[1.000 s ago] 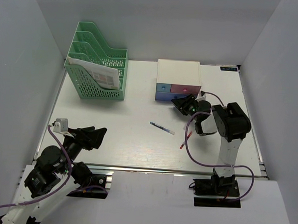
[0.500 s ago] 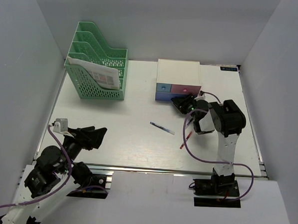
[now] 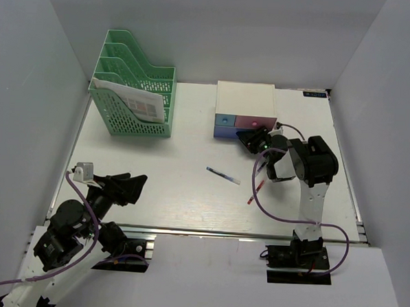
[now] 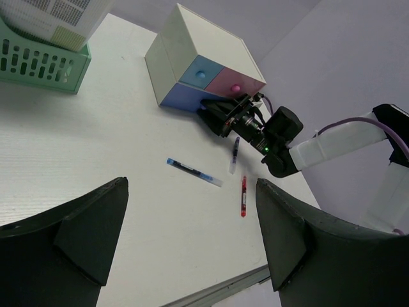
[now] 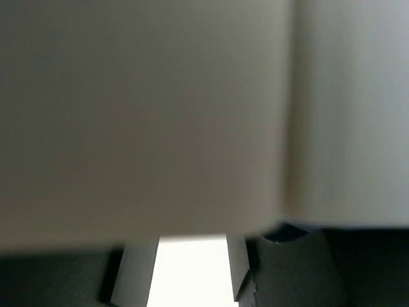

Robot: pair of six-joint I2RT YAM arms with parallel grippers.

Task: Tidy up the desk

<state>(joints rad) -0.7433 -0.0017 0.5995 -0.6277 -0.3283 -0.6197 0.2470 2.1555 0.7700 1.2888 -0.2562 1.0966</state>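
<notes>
The white desk [image 3: 178, 135] holds a blue pen [image 3: 223, 175], a red pen [image 3: 256, 192] and a pale pen [image 3: 261, 165] partly under the right arm's cable. My right gripper [image 3: 250, 138] is partly open and closing, with its fingertips against the blue bottom drawer of the small white drawer box [image 3: 245, 100]. In the right wrist view the drawer box front [image 5: 140, 115] fills the frame, blurred, with the right gripper [image 5: 192, 278] at the bottom edge. My left gripper [image 3: 131, 185] is open and empty above the desk's front left. In the left wrist view the left gripper [image 4: 192, 192] frames the blue pen [image 4: 193, 172] and red pen [image 4: 243, 196].
A green mesh file rack [image 3: 134, 88] with papers stands at the back left. Grey walls enclose the desk. A metal rail [image 3: 208, 231] runs along the front edge. The box has a blue drawer [image 4: 199, 72] and a pink drawer [image 4: 231, 84] on top.
My right gripper has moved a little back and left, closer against the drawer box's bottom drawer. The left arm and the pens have not moved.
</notes>
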